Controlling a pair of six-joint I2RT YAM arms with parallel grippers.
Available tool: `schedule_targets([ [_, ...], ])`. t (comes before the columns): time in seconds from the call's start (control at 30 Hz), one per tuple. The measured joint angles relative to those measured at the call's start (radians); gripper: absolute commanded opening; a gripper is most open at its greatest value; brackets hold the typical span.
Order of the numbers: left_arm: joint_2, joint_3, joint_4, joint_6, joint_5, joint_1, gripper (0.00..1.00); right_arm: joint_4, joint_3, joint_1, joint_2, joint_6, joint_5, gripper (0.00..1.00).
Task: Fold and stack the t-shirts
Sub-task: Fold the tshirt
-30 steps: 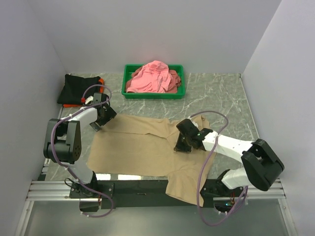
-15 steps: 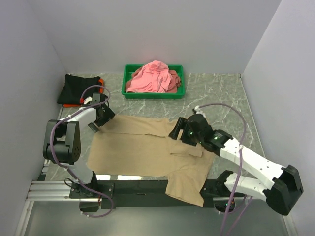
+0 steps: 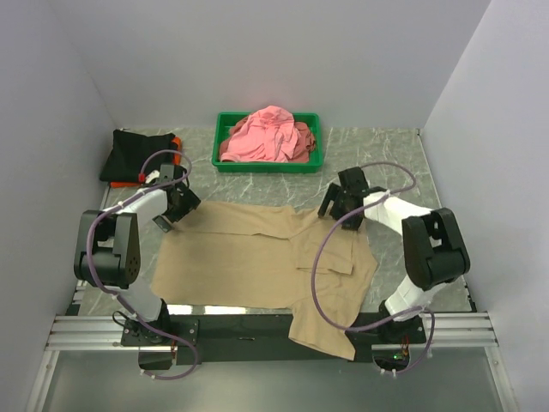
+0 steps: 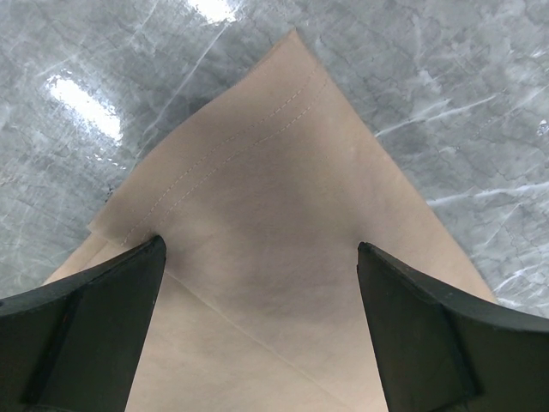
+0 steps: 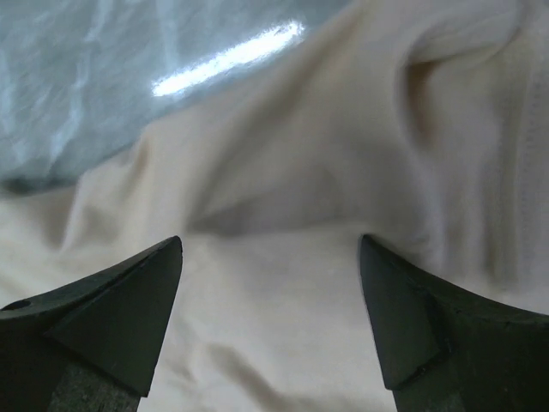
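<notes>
- Tan tee (image 3: 249, 257): soft matte cloth spread flat on the grey veined table (image 3: 395, 163) between the arms. It has a stitched hem corner at far left and rumpled folds at far right, and its near right part hangs over the table edge.
- Left gripper (image 4: 262, 257): dark wedge fingers spread wide over the hem corner, holding nothing.
- Right gripper (image 5: 270, 249): fingers wide apart over rumpled cloth, holding nothing.
- Green plastic tray (image 3: 257, 166): at the far edge, holding crumpled pink tees (image 3: 268, 133).
- Black tee (image 3: 133, 154): far left, lying on an orange tee (image 3: 176, 142) that is mostly hidden.
</notes>
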Motion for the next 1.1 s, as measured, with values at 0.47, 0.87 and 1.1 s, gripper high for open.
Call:
schedule_targets([
  [0.47, 0.090, 0.100, -0.006, 0.006, 0.040, 0.002, 0.99, -0.051, 0.300, -0.150, 0.263, -0.095, -0.077, 0.87],
  [0.87, 0.186, 0.224, -0.001, 0.003, 0.101, 0.002, 0.99, -0.192, 0.665, -0.232, 0.501, -0.248, -0.119, 0.87],
  [1.1, 0.189, 0.242, -0.023, 0.003, 0.094, 0.002, 0.99, -0.227, 0.677, -0.241, 0.490, -0.343, -0.077, 0.88],
])
